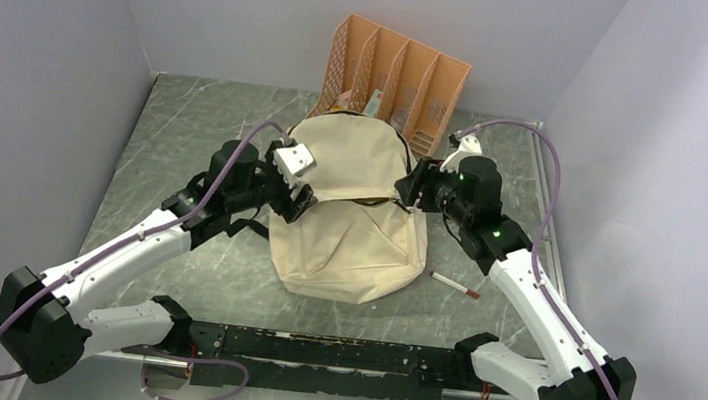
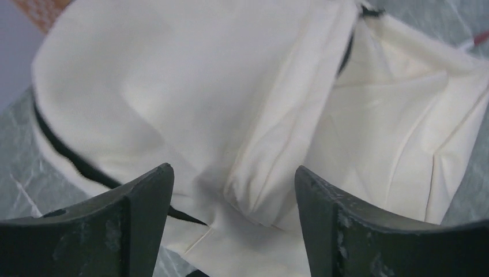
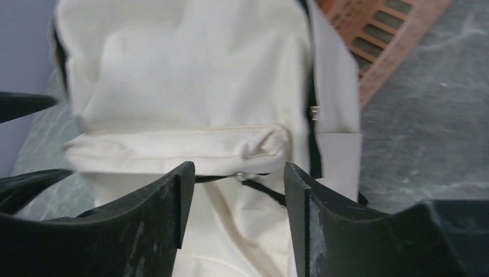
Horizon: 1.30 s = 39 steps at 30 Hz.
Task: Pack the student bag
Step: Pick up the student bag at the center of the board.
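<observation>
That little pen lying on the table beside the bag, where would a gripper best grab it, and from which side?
Probably at the middle of the pen, coming straight down with the jaws closing across its thin barrel. It lies flat and slanted on the table, apart from the student bag, so only its top and sides are free. The right gripper is nearer.

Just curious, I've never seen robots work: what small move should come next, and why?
Probably the right arm should reach for the zipper at the backpack's right side: both arms' jaws stand open, holding nothing, and the pen is unpacked.
</observation>
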### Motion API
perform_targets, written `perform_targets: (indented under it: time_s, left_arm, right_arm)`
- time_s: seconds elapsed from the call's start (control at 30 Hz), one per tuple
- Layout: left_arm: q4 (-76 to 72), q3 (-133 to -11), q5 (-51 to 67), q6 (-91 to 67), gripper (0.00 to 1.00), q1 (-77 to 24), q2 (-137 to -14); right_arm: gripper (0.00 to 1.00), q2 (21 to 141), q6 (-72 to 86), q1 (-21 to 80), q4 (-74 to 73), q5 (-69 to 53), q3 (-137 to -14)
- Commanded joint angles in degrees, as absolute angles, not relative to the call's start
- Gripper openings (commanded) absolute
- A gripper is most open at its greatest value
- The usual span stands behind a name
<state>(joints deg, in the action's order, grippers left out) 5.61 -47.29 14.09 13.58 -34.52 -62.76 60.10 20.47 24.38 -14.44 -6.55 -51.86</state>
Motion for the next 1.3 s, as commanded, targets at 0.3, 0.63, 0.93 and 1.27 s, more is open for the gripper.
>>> perform_targets:
  time_s: [0.3, 0.63, 0.93, 1.27]
  left_arm:
    - [2.40, -59.56, 0.13, -4.33, 0.97, -27.13, -71.96]
    - [2.65, -60.85, 0.93, -6.44, 0.97, -26.72, -74.00]
    - [5.42, -61.33, 0.09, -3.69, 0.97, -25.36, -74.18]
    - [10.12, -76.08, 4.72, 1.17, 0.97, -24.26, -89.91]
  right_arm:
    - [0.72, 64.04, 26.50, 22.20, -15.16, 3.65, -50.20]
    - [0.71, 59.11, 22.07, 21.97, -14.91, 1.15, -48.26]
    - [0.69, 57.76, 21.34, 21.98, -14.76, 1.61, -46.41]
    - [0.77, 69.08, 24.20, 20.46, -14.24, 0.82, -51.64]
